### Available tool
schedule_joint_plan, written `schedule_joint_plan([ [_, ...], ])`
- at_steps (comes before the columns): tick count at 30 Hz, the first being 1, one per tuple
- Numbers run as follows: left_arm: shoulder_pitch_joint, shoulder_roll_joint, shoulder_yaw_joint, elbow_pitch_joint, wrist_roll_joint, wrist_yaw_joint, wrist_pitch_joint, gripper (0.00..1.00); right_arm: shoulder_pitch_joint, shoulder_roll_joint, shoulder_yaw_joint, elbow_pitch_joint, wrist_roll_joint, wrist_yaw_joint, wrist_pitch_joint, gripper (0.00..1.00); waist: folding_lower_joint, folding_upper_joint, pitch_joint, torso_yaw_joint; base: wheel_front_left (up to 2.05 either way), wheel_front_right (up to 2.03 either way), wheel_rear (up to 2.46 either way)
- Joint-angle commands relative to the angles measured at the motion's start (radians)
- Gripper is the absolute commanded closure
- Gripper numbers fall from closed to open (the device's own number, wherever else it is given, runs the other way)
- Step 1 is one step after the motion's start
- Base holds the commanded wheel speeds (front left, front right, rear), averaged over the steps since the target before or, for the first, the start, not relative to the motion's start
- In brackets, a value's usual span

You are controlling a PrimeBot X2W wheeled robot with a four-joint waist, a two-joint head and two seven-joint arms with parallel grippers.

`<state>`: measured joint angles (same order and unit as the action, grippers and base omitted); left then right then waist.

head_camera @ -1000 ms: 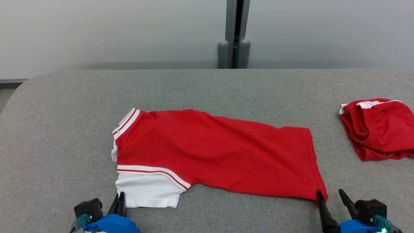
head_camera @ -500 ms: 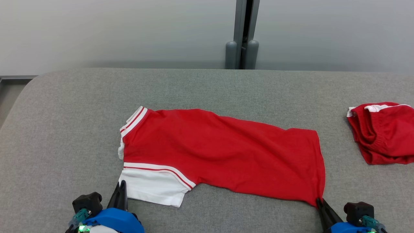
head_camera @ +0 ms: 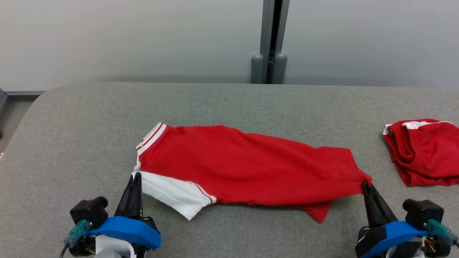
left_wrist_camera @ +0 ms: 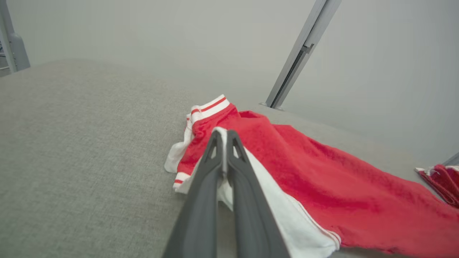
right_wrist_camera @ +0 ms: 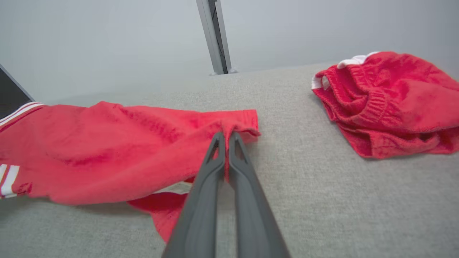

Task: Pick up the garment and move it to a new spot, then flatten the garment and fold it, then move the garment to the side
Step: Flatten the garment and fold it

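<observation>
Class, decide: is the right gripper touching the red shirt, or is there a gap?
Touching. In the right wrist view the right gripper is shut on a bunched corner of the red shirt, with cloth pinched at its tips.

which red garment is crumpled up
The small garment on the right; the long shirt with a white sleeve is stretched between the left gripper and right gripper.

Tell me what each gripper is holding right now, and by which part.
Both hold the red shirt: the left gripper pinches the edge of its white sleeve, and the right gripper pinches a hem corner.
</observation>
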<state>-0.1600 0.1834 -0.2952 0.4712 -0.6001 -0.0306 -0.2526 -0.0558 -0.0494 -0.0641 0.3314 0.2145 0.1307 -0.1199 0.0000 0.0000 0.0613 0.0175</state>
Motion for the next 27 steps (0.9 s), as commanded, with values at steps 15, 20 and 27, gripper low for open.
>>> schedule_joint_plan([
  [15,-0.121,0.173,0.057,-0.673,0.030,0.056,0.210,1.00,-0.110,-0.002,-0.059,-0.474,0.010,0.000,0.114,1.00,0.0000,0.0000,-0.086,0.004,0.00,0.00,0.00],
  [20,-0.249,0.237,0.084,-0.838,0.040,0.063,0.316,1.00,-0.158,-0.002,-0.085,-0.649,-0.024,0.000,0.185,1.00,0.0000,0.0000,-0.087,-0.006,0.00,0.00,0.00],
  [27,-0.440,0.279,0.076,-0.870,0.042,0.041,0.430,1.00,-0.236,-0.021,-0.107,-0.771,-0.035,0.000,0.272,1.00,0.0000,0.0000,-0.047,-0.027,0.00,0.00,0.00],
])
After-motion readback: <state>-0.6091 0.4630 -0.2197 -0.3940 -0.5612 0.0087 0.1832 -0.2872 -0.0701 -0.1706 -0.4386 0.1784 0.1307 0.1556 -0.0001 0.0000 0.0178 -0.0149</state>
